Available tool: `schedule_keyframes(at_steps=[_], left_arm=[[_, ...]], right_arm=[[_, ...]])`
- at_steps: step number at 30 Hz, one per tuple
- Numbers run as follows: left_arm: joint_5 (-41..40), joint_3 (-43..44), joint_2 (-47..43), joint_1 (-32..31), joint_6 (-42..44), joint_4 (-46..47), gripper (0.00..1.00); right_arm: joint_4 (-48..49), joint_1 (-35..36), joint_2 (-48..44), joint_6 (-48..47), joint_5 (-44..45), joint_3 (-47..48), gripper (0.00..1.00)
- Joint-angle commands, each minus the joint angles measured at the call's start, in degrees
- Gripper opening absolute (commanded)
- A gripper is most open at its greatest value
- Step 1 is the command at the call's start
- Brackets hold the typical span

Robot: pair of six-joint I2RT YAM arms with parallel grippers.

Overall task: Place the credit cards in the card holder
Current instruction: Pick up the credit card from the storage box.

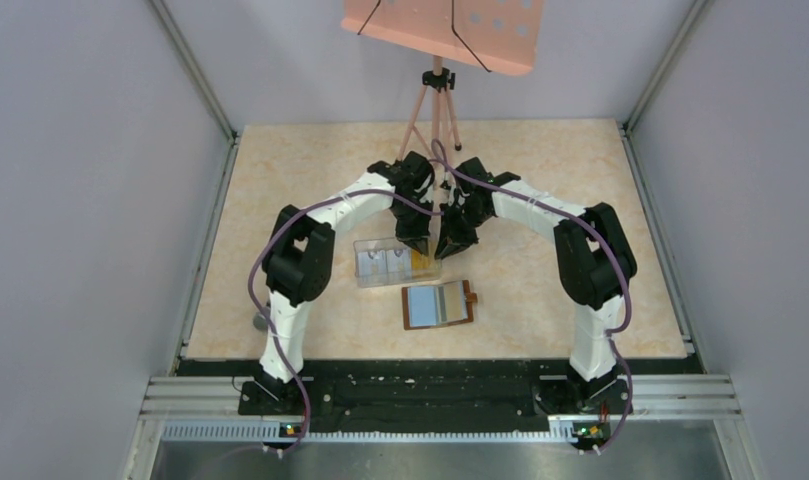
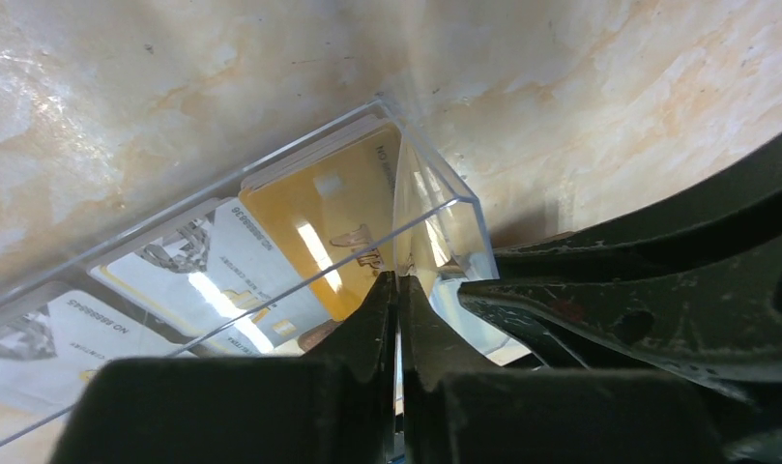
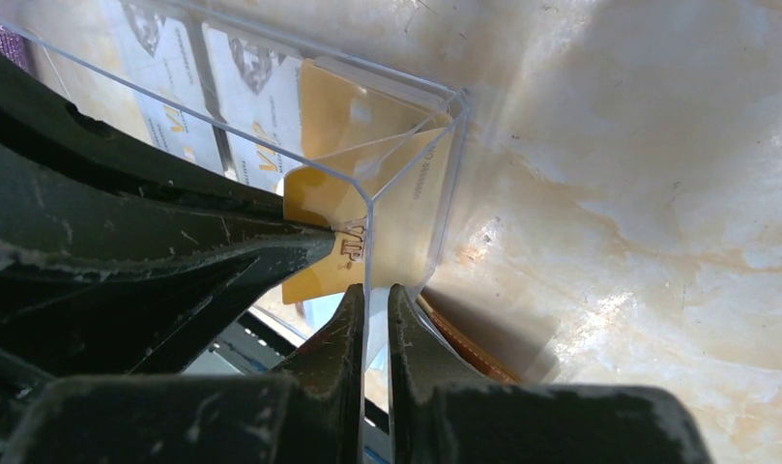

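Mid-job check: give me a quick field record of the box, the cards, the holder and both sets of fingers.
left fingers: shut, apparently on the edge of the yellow card
right fingers: pinching the end wall of the clear box
pale cards: lying flat in the box
card holder: open, nearer the arm bases than the box, untouched

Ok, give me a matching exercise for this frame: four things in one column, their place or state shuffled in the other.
1. orange-yellow plastic card
2. brown leather folding wallet
3. right gripper
4. peach perforated board

A. up on a tripod at the far side of the table
B. jaws shut on a wall of the clear plastic box
C. lying open on the table, nearer than the box
D. in the box's end compartment

Pairs: 1-D, 2-C, 3-B, 4-A
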Motion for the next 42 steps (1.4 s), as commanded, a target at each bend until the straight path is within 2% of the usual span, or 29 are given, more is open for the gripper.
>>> schedule_keyframes(at_steps=[1,7,8,9,13,16,19,23,30,35,37,38,42], left_arm=[[-0.29,1.09,-0.99,-0.41,1.0,-0.93,0.0],[0.87,-4.55,-8.62,0.31,-1.68,5.0,0.0],[0.91,-5.85,-10.41,0.58,-2.36,6.21,0.0],[1.31,-7.28,-12.38,0.86,-2.89,7.47,0.0],[3.08,-12.29,-19.13,2.5,-4.58,12.17,0.0],[5.16,-15.1,-23.13,3.85,-5.58,14.94,0.0],[9.42,-17.76,-25.81,5.2,-7.03,18.35,0.0],[16.79,-22.24,-28.71,6.91,-10.91,26.27,0.0],[31.1,-29.18,-30.92,8.15,-20.28,44.13,0.0],[33.69,-29.95,-31.67,8.15,-21.45,47.06,0.0],[34.25,-30.03,-31.42,8.14,-21.55,46.94,0.0],[34.17,-30.28,-31.63,8.14,-21.55,46.87,0.0],[32.31,-31.22,-33.62,8.14,-21.51,47.11,0.0]], right_arm=[[0.85,0.72,-3.76,0.01,-3.83,0.19,0.0],[0.99,0.62,-5.96,-0.22,-3.2,0.99,0.02],[1.28,0.55,-6.74,-0.3,-3.11,0.91,0.09],[1.91,0.45,-7.7,-0.2,-3.23,0.55,0.21],[5.44,-0.61,-12.5,0.97,-4.75,-2.19,0.49],[8.46,-1.69,-16.62,1.86,-6.78,-4.6,0.63],[12.15,-3.08,-19.61,3.47,-10.88,-7.43,0.69],[20.5,-5.61,-22.51,8.07,-18.18,-12.54,0.68],[30.03,-6.42,-22.69,13.99,-26.98,-18.05,0.55],[33.23,-6.46,-22.16,16.35,-28.64,-18.5,0.48],[35.58,-6.49,-22.05,18.01,-29.88,-18.81,0.36],[36.61,-6.51,-22.04,18.71,-30.45,-19.01,0.33],[34.18,-6.65,-23.32,17.43,-28.75,-19.54,0.33]])
